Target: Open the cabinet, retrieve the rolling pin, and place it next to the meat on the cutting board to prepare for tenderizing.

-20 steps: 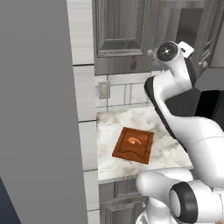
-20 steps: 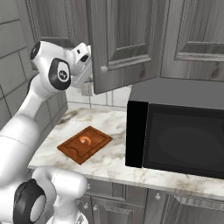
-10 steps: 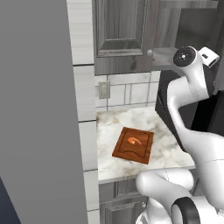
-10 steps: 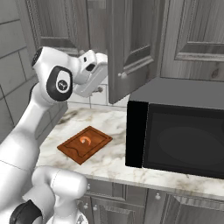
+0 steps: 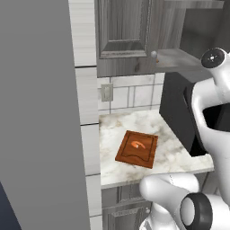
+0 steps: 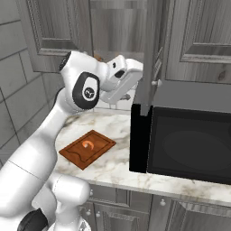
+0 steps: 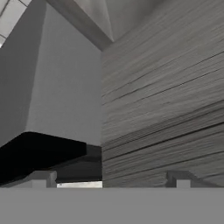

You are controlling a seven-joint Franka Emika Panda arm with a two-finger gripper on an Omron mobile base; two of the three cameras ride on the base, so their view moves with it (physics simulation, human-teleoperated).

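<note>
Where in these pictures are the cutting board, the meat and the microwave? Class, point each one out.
cutting board (image 5: 128,156): left base view, its bare near-left corner.
meat (image 6: 88,145): right base view, middle of the curved piece.
microwave (image 6: 191,146): right base view, its dark door.

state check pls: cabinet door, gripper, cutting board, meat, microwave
cabinet: one door swung open, edge-on in the right base view, the other shut
gripper: open, holding nothing, close to the open door's inner face
cutting board: flat on the counter
meat: lying on the board
microwave: door shut
</note>
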